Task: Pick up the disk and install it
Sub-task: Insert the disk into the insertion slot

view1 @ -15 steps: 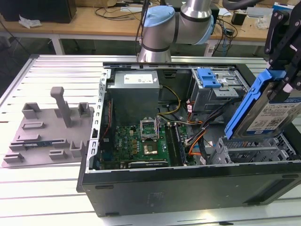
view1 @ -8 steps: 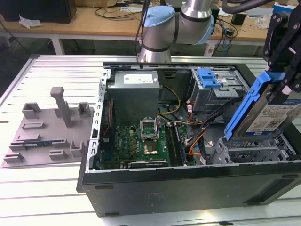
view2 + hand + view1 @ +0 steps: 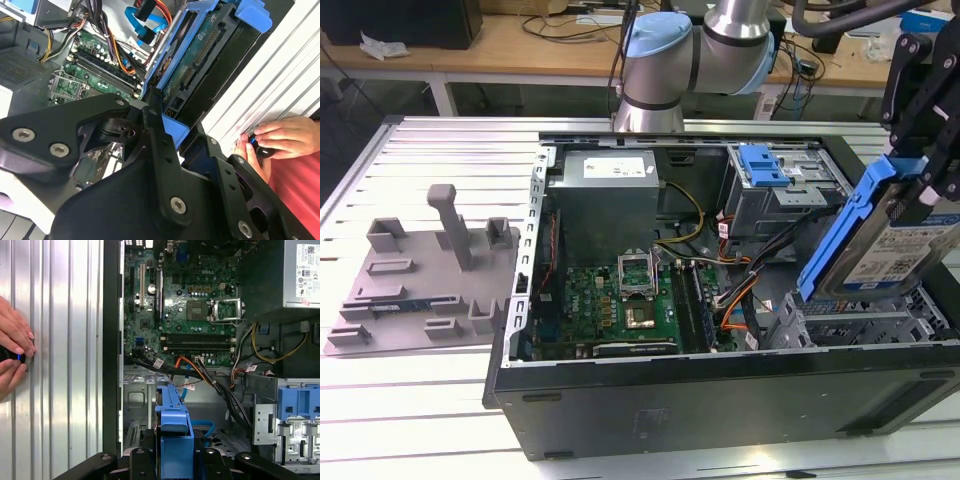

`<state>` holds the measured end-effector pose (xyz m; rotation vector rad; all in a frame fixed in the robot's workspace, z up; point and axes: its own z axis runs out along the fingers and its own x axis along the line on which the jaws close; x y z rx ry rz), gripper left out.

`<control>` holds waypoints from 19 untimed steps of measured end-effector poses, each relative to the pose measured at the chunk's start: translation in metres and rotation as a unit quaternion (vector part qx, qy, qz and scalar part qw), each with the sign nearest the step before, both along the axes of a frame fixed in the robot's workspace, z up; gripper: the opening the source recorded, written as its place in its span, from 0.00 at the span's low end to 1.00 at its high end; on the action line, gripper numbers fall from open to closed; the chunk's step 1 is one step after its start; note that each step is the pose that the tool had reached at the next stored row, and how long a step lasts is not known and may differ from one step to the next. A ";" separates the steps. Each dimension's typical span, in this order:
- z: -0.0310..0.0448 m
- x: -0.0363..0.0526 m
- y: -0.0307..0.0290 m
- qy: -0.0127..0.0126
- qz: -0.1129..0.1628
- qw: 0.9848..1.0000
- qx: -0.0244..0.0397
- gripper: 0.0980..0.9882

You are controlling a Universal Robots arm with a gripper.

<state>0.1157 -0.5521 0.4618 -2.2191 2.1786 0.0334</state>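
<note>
Your claw [image 3: 920, 178] grips the disk [image 3: 886, 245], tilted in the air above the drive cage [image 3: 865, 325]. Watch that tilt: you could jam it on the cage rim or snag the nearby cables [image 3: 744, 300].

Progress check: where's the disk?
The silver hard drive in its blue carrier hangs tilted in the gripper at the exterior view's right, above the black computer case's drive cage.

The disk [image 3: 885, 238] – silver, blue-framed – hangs tilted above the open case [image 3: 720, 400].

Silver arm [image 3: 648, 108], blue joint caps [image 3: 652, 38], black claw [image 3: 920, 165].
</note>
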 end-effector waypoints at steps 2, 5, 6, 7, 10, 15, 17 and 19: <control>-0.0007 0.0000 -0.0001 0.000 0.000 1.000 0.000 0.30; -0.0024 0.0001 -0.0003 0.000 0.000 1.000 0.000 0.30; -0.0029 0.0001 -0.0003 0.000 0.000 1.000 0.000 0.30; -0.0038 0.0001 -0.0005 0.000 0.000 1.000 0.000 0.30; -0.0058 0.0001 -0.0011 0.000 -0.001 1.000 0.000 0.30; -0.0080 0.0001 -0.0020 0.000 -0.002 1.000 0.000 0.30; -0.0090 0.0001 -0.0022 0.000 -0.002 1.000 0.000 0.30; -0.0103 0.0001 -0.0024 0.000 -0.002 1.000 0.000 0.30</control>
